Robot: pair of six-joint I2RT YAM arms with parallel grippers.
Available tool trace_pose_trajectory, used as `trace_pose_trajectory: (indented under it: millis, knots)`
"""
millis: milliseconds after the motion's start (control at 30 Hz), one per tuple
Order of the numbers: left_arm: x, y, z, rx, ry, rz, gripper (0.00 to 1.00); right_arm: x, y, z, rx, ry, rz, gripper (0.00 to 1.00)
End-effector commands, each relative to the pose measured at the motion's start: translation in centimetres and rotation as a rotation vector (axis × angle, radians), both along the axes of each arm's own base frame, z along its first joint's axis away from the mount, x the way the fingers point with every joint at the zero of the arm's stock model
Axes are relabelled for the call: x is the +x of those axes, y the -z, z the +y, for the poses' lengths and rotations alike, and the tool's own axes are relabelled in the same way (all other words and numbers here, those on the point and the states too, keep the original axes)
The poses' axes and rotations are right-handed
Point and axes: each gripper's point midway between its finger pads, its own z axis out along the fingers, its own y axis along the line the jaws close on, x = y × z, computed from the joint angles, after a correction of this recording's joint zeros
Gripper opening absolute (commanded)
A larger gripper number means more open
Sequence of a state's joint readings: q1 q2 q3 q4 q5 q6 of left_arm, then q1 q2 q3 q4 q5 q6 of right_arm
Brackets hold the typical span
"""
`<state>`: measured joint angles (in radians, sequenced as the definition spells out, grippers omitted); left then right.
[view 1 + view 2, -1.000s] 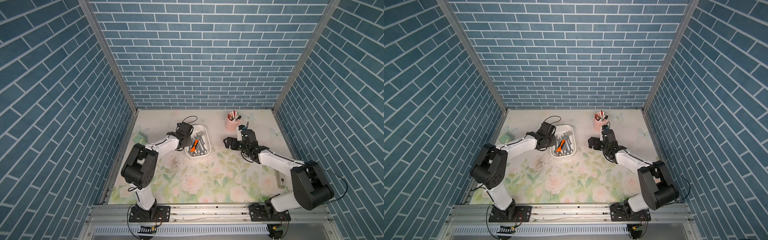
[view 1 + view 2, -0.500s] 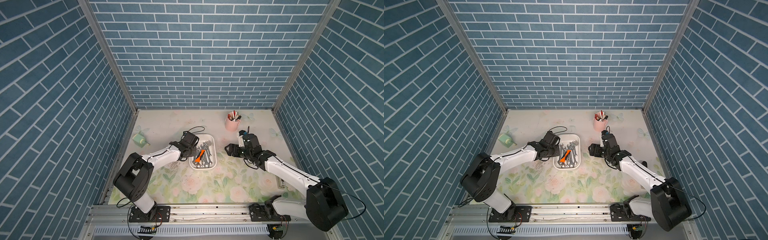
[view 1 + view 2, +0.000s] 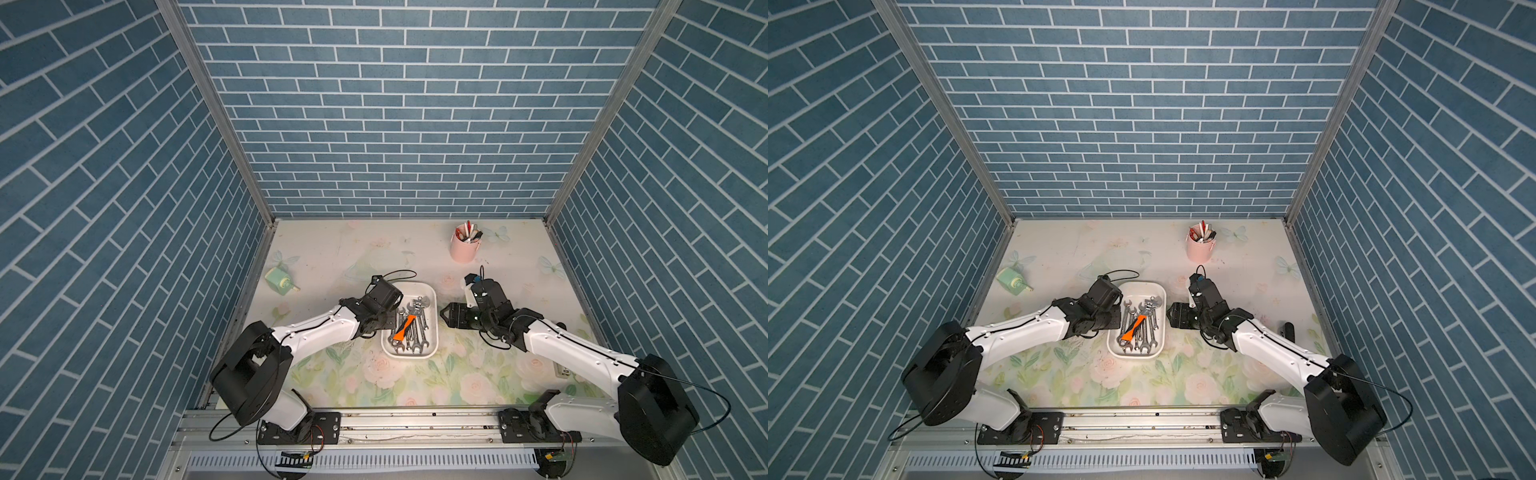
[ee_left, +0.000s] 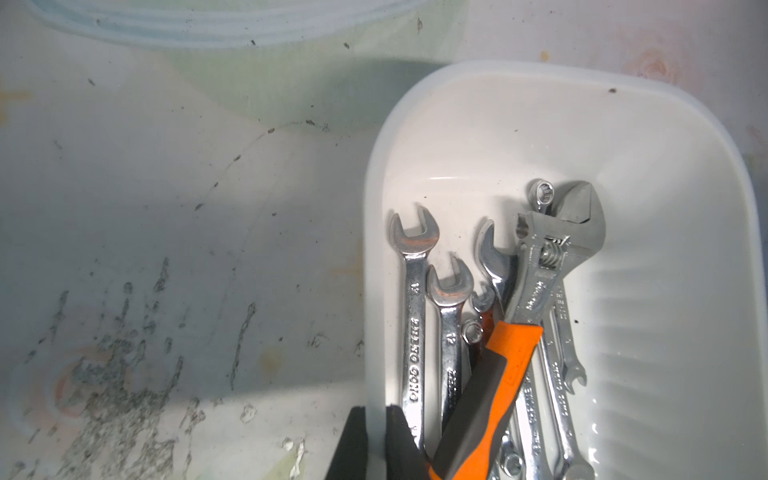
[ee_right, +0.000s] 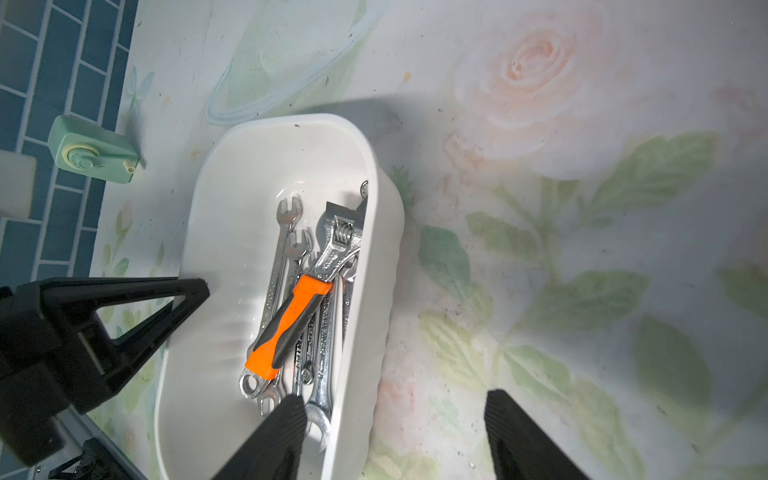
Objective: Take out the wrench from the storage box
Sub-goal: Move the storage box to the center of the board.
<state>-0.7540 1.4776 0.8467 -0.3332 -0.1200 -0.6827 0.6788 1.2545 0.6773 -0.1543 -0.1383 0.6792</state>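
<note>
Wht storage box (image 3: 415, 288), org/gry wrench (image 3: 405, 326), floral tbl (image 3: 374, 257)

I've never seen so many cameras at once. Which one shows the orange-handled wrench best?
The right wrist view: the orange-handled adjustable wrench shows nearly end to end, lying on the other wrenches. The left wrist view gives its head close up but cuts off the handle. In both top views it is a small orange streak.

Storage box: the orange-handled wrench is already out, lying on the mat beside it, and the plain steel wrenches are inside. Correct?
No. The orange-handled wrench is not out on the mat: it lies inside the storage box, on top of the plain steel wrenches, which are inside as you say. The right wrist view shows it.
</note>
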Motion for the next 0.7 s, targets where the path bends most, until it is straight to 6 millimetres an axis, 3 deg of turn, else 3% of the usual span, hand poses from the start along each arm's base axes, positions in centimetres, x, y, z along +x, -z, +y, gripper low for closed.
trace_pose_trajectory:
  millis: [0,167,433,533,667]
  knots:
    - [-0.7,-0.8,0.2,0.015,0.01,-0.021,0.37,-0.2,1.2,0.1,-0.016,0.035,0.034,0.71]
    - [-0.3,-2.9,0.6,0.052,0.032,-0.089,0.54,-0.2,1.4,0.5,-0.026,0.032,0.047,0.69]
    - [-0.2,-7.3,-2.9,0.075,0.281,-0.209,0.74,-0.1,0.2,-0.9,-0.108,0.07,0.05,0.72]
    - [-0.2,-7.7,-4.7,0.071,0.355,-0.211,0.77,-0.4,-0.6,-1.8,-0.14,0.086,0.046,0.77]
    - [0.3,-6.5,-5.7,0.132,0.391,-0.185,0.78,-0.9,-1.3,-2.9,-0.179,0.1,0.054,0.82]
